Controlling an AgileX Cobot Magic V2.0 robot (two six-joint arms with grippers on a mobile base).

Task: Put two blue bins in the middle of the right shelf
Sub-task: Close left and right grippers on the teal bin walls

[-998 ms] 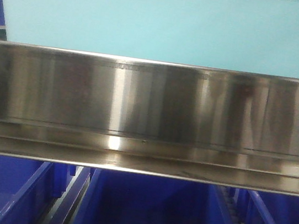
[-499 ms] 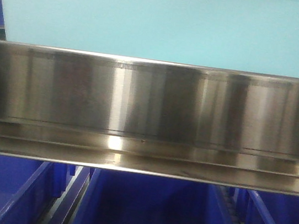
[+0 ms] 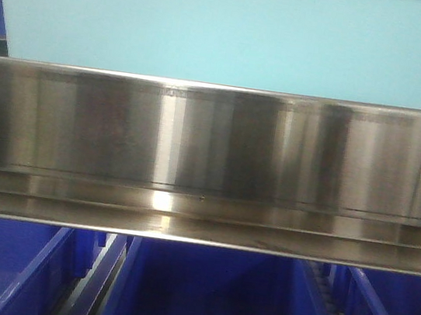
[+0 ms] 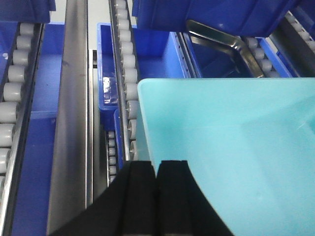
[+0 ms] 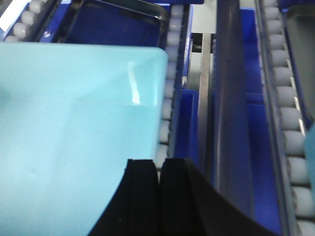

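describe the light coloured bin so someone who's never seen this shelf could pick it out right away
Find the wide steel shelf rail across the front view; just above it is the pale turquoise bin, with the left end effector and right end effector at its side rims. Many nearby bins are dark blue; this is the light one above the rail.

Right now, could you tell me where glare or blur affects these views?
Front view: banded reflections and a glare spot on the steel rail. Right wrist view: white glare streak on the light-blue bin. Left wrist view: even light, left gripper slightly soft.
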